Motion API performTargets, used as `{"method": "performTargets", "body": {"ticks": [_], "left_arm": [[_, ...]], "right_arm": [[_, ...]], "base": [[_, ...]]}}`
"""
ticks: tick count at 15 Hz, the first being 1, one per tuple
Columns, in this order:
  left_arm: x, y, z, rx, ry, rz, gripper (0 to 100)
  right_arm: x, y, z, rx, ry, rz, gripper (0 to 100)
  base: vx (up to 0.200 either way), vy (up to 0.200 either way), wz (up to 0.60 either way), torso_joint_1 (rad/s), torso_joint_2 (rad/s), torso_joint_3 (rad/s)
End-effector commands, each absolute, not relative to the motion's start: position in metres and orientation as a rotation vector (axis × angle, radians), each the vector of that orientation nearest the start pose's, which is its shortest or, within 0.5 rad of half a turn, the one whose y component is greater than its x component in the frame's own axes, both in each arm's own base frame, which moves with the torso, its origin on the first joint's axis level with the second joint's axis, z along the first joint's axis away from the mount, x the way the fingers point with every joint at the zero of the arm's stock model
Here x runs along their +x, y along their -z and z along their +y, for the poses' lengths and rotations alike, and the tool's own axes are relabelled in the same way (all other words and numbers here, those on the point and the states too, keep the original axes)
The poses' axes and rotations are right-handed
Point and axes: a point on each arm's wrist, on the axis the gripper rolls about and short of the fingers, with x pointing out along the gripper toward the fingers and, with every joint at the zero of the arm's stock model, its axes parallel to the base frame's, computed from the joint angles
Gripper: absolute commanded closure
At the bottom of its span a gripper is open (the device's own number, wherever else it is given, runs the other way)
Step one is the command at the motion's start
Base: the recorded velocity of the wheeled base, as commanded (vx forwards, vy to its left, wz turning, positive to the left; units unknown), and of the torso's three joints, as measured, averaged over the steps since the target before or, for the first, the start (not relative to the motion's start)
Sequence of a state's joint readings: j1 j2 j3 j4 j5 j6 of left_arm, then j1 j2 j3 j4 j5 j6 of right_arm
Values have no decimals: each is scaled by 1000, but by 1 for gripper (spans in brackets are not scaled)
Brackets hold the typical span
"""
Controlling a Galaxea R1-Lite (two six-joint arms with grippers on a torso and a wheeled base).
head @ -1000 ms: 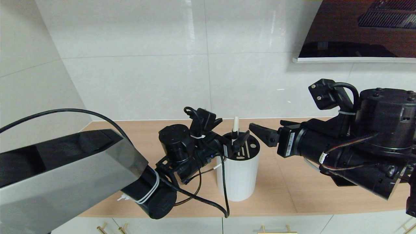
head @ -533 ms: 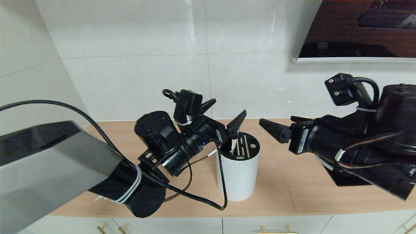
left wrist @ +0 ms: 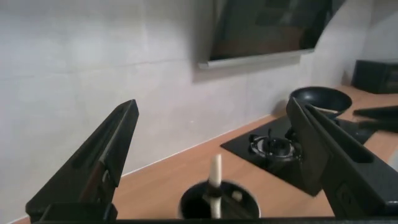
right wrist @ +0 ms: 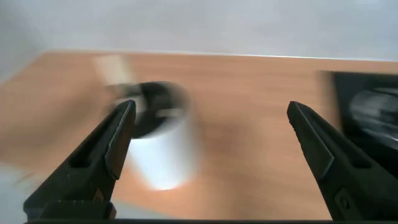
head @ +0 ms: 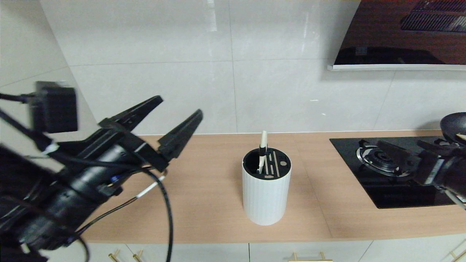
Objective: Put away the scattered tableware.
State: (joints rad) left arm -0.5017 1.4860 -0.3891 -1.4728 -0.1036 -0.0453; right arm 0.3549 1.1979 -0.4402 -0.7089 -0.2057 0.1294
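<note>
A white ribbed cylindrical holder [head: 266,198] with a black slotted top stands on the wooden counter [head: 204,196]. A cream-handled utensil [head: 263,142] stands upright in it, handle up. My left gripper [head: 181,105] hangs open and empty, well to the left of the holder and above it. The left wrist view has the open left gripper [left wrist: 211,106] framing the holder [left wrist: 217,204] and the utensil handle [left wrist: 215,173]. My right gripper [head: 398,145] is open and empty over the stove at the far right. In the right wrist view the right gripper [right wrist: 210,107] is apart from the blurred holder [right wrist: 158,140].
A black gas stove [head: 382,171] is set into the counter at the right, with a dark pan [head: 453,123] on its right burner. The tiled wall [head: 233,72] backs the counter and a dark range hood [head: 400,32] hangs above the stove. Cabinet handles show below the front edge.
My left gripper pulled back from the utensil standing in the holder, up and to the left. My right arm drew away to the right, over the stove.
</note>
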Motion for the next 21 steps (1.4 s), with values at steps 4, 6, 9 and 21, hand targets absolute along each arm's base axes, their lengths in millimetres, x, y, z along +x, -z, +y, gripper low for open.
{"method": "performTargets", "body": {"ticks": [4, 6, 9, 21], "left_arm": [[63, -202, -20, -102, 387, -429, 0], [1, -180, -3, -109, 389, -381, 0], [-44, -167, 6, -243, 319, -258, 0], [-23, -84, 1, 11, -46, -79, 0]], "right_arm": [[87, -197, -9, 78, 67, -109, 0], [43, -180, -5, 36, 68, -216, 0], [2, -180, 5, 61, -114, -180, 0], [-63, -115, 23, 26, -576, 343, 0]], "base": [[0, 0, 0, 0, 0, 0], [0, 0, 0, 0, 0, 0], [0, 0, 0, 0, 0, 0], [0, 0, 0, 0, 0, 0]]}}
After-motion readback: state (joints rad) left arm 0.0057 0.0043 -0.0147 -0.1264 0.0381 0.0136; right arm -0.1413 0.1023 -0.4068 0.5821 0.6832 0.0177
